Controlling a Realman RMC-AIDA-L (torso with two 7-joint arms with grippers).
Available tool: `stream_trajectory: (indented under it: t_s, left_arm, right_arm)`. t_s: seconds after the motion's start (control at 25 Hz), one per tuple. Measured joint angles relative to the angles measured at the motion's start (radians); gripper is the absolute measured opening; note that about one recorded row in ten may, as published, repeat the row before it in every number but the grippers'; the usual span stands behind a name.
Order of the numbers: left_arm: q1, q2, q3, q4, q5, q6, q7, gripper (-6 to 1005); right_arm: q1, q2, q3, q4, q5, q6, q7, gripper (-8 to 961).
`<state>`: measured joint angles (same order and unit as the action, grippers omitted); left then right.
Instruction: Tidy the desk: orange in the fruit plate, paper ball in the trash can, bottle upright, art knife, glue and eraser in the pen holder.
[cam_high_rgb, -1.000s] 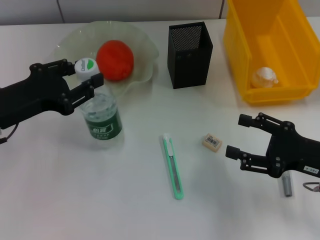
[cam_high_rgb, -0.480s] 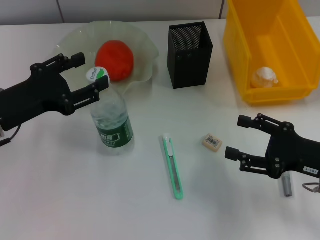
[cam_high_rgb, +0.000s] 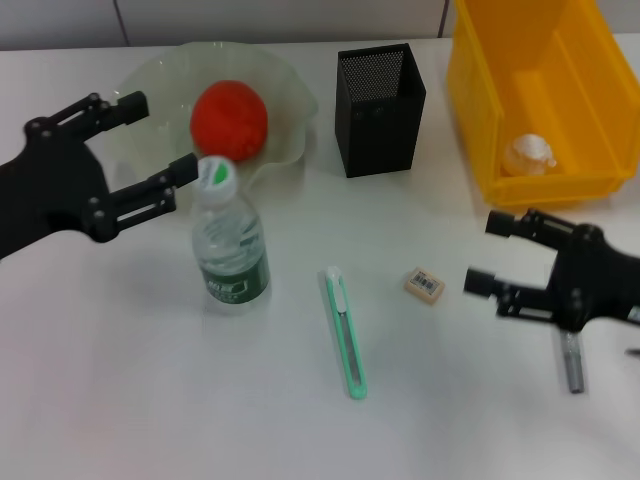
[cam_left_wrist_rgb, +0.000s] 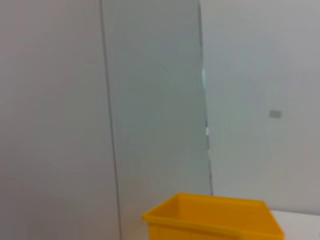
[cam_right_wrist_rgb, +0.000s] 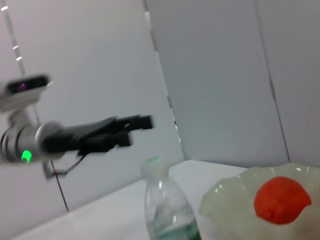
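The right pincer (cam_high_rgb: 488, 254), spread and empty, partly hides the glue (cam_high_rgb: 573, 363); the left pincer (cam_high_rgb: 160, 135) gapes beside the bottle (cam_high_rgb: 229, 237).

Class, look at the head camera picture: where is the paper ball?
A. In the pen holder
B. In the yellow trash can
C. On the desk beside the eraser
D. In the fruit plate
B: the paper ball lies on the floor of the yellow trash can, away from the eraser.
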<state>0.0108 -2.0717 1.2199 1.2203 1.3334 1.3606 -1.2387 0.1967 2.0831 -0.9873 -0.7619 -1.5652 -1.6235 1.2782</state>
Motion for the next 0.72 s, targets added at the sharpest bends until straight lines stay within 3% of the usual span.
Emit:
stream_trajectory:
  t_s: [0.08,0.12,0.16,0.24,0.32,0.4,0.48,0.52,0.56,0.72]
  left_arm:
    - [0.008,0.001,-0.023,-0.002,0.002,0.055,0.007,779]
    - [0.013,0.002,-0.031,-0.02,0.008,0.09,0.024,780]
    - [0.013,0.002,-0.031,-0.02,0.008,0.09,0.024,780]
    - [0.015,0.002,-0.024,-0.059,0.018,0.12,0.072,780]
    - [0.003,0.002,-0.013,-0.136,0.076,0.169,0.157,779]
    - [-0.007,0.002,-0.012,-0.164,0.102,0.185,0.175,777]
    - [-0.029,0.0,-0.008,-0.221,0.147,0.207,0.197,775]
    - [-0.056,0.0,-0.003,-0.276,0.172,0.211,0.201,775]
    - [-0.056,0.0,-0.003,-0.276,0.172,0.211,0.201,774]
    - [-0.118,0.002,-0.008,-0.405,0.216,0.201,0.218,772]
  right_arm:
    - [-0.007,-0.001,0.002,-0.122,-0.019,0.0,0.176,848]
    - [-0.009,-0.001,-0.004,-0.288,-0.092,0.015,0.364,848]
    - [-0.009,-0.001,-0.004,-0.288,-0.092,0.015,0.364,848]
    - [0.002,0.003,-0.031,-0.44,-0.199,0.04,0.535,848]
    - [0.066,0.003,-0.153,-0.611,-0.397,0.086,0.813,847]
    - [0.093,0.002,-0.196,-0.643,-0.451,0.099,0.892,847]
    - [0.154,0.002,-0.3,-0.695,-0.575,0.118,1.059,847]
    - [0.21,0.002,-0.402,-0.722,-0.672,0.145,1.184,846]
    - [0.21,0.002,-0.402,-0.722,-0.672,0.145,1.184,845]
    - [0.342,0.002,-0.625,-0.709,-0.828,0.221,1.428,839]
